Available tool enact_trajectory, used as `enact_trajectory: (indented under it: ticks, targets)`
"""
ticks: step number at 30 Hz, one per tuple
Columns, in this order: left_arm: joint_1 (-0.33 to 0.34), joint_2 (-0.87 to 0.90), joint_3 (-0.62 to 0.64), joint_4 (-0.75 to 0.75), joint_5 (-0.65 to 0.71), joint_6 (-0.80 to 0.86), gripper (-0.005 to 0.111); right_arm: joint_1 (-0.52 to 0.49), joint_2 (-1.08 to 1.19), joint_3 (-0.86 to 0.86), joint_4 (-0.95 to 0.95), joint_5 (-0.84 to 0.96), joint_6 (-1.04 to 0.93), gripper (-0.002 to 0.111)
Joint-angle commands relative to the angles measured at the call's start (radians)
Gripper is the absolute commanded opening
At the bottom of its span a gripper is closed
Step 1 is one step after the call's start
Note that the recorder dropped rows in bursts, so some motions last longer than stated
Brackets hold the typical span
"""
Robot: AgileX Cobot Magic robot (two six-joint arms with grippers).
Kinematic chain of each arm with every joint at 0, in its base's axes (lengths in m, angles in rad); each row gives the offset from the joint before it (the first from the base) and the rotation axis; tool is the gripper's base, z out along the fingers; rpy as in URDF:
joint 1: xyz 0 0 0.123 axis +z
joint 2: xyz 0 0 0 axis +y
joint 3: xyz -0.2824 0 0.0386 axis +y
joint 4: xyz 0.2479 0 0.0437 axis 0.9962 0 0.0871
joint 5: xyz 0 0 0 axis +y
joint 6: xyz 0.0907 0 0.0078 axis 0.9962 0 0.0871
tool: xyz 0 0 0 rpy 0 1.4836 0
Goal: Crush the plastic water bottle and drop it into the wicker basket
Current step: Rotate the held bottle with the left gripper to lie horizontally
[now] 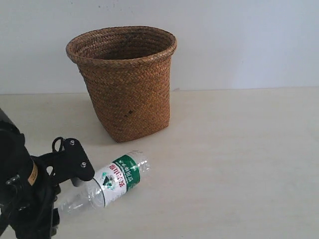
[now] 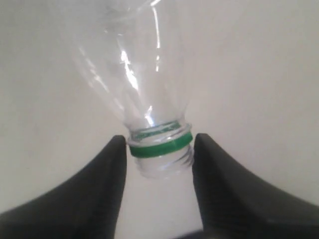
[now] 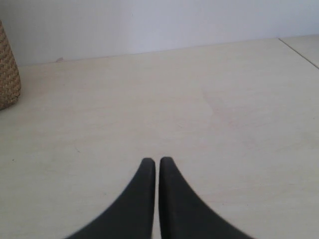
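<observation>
The plastic water bottle (image 1: 119, 177) is held in my left gripper, its neck raised off the table, in front of the wicker basket (image 1: 127, 94), which stands upright at the back. Its white-and-green label faces up and its neck points toward my left arm (image 1: 30, 194) at the lower left. In the left wrist view my left gripper (image 2: 159, 142) has its fingers on either side of the bottle (image 2: 134, 74) neck, pressed against the green ring (image 2: 160, 147). The cap end is open. My right gripper (image 3: 157, 162) is shut with nothing in it, over bare table; it is out of the exterior view.
A pale table (image 1: 239, 159) runs to a white wall behind the basket. In the right wrist view a strip of the basket (image 3: 7, 74) shows at the edge, and a table seam (image 3: 299, 52) runs near the far corner.
</observation>
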Motion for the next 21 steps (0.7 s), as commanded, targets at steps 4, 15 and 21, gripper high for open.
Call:
enact_trajectory:
  ticks: [4, 15, 21]
  targets:
    - [-0.004, -0.005, 0.004, 0.257, -0.021, 0.112, 0.004, -0.003, -0.004, 0.000, -0.004, -0.010, 0.001, 0.000]
    - [-0.006, 0.054, 0.006, 0.268, -0.138, 0.513, 0.004, -0.003, -0.004, 0.000, -0.004, -0.010, 0.001, 0.000]
    - [-0.004, 0.102, 0.006, 0.319, -0.345, 0.545, 0.004, -0.003, -0.004, 0.000, -0.004, -0.010, 0.001, 0.000]
